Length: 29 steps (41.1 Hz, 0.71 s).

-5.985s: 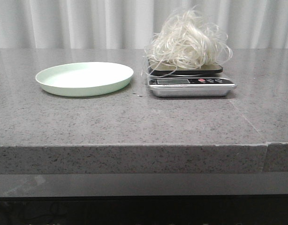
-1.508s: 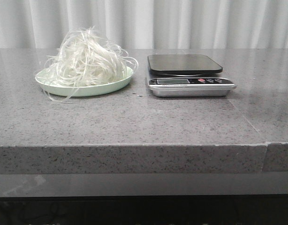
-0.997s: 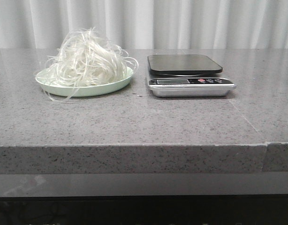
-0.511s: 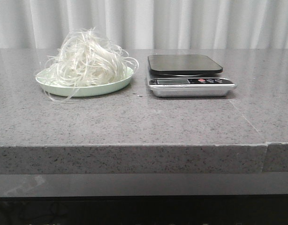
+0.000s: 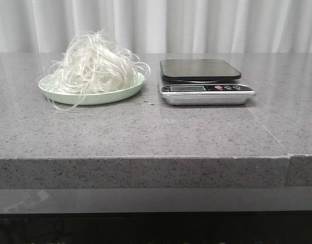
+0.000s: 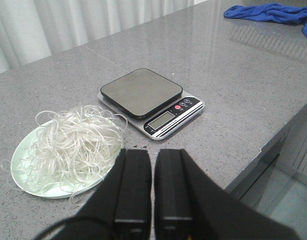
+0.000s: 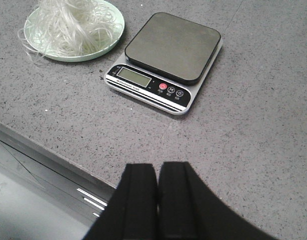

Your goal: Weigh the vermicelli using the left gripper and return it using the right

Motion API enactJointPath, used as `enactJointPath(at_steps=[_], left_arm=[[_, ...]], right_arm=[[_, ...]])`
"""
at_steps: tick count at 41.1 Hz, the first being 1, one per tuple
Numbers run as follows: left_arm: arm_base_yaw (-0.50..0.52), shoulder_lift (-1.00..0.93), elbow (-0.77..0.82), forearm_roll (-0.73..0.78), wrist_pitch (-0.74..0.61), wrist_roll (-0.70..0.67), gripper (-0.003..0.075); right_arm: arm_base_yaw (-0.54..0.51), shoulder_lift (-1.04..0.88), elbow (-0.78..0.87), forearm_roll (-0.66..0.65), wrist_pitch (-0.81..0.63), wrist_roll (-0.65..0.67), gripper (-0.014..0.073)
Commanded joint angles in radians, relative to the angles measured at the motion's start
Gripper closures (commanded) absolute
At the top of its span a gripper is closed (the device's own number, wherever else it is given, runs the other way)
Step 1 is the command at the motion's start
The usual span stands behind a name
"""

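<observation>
left gripper (image 6: 152,187): black fingers (image 6: 135,185) side by side with only a thin slit between them, nothing held. it hangs above the near part of the counter, apart from everything on it.

right gripper (image 7: 157,195): fingers (image 7: 176,192) pressed almost together the same way, a narrow dark seam between, nothing gripped. it sits over the near edge of the counter, with floor showing beyond the edge; well apart from the scale.

vermicelli (image 5: 94,63): a fluffy heap of thin, curly whitish strands, piled on the pale green plate (image 5: 123,93). heap nearly covers the plate; some loops spill over the near-left rim and trail onto the stone. same heap shows in the left wrist view (image 6: 73,145) and partly, cut by the frame edge, in the right wrist view (image 7: 68,22).

plate stands left of the kitchen scale (image 5: 207,94), just beside it but not touching, a strip of bare counter between. scale: dark square platform (image 5: 199,68), bare; silver body with a display (image 7: 132,76) and round buttons (image 7: 163,86) on the near side. display reading too small to make out.

grey speckled stone counter (image 5: 146,132). white curtain (image 5: 222,25) along the far side. blue cloth (image 6: 268,12) bunched far off to the right, seen only from the left wrist.
</observation>
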Motion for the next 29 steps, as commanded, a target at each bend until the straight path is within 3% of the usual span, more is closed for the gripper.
enactJointPath(at_steps=[1,8,22,29], left_arm=[[0.0,0.0,-0.025,-0.011,-0.073,-0.002,0.0575],[0.044,-0.071,0.042,-0.023,-0.115,-0.002,0.0575],[0.514,-0.411,0.504,0.011,-0.488,-0.002,0.0575],[0.64,-0.604,0.71,0.011,-0.568,-0.002,0.0575]], right_arm=[[-0.005,-0.002,-0.023,-0.009,-0.053,0.0,0.0431],[-0.005,-0.002,-0.023,-0.009,-0.053,0.0,0.0431],[-0.005,-0.002,-0.023,-0.009,-0.053,0.0,0.0431],[-0.005,-0.002,-0.023,-0.009,-0.053,0.0,0.0431]])
